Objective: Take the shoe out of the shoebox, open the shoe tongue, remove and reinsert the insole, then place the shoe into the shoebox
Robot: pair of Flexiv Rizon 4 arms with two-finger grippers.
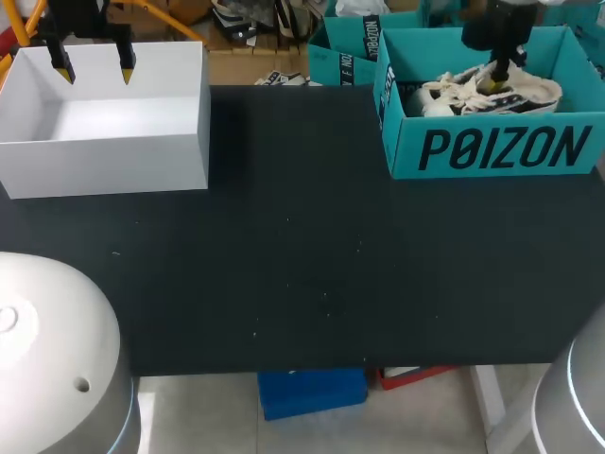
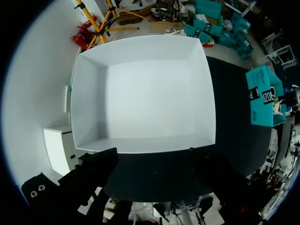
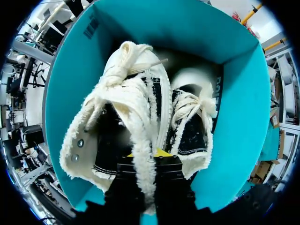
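On the worktop (image 1: 302, 255), right fingers (image 3: 169, 176) pinched the seemingly soft, light shoe (image 3: 126, 108) by its frayed collar inside the shoebox (image 1: 492, 151); left fingers (image 1: 126, 68) gaped empty

The shoe (image 3: 140, 117) is woven cloth, cream edges frayed, with 2 shiny metal eyelets (image 3: 80, 143). The shoebox (image 1: 492, 149) is matt teal card; white box (image 1: 104, 156) smooth, matt; table (image 1: 302, 265) matt black.

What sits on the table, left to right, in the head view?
white box → bare black table → teal shoebox, with the shoe and the right gripper inside it.
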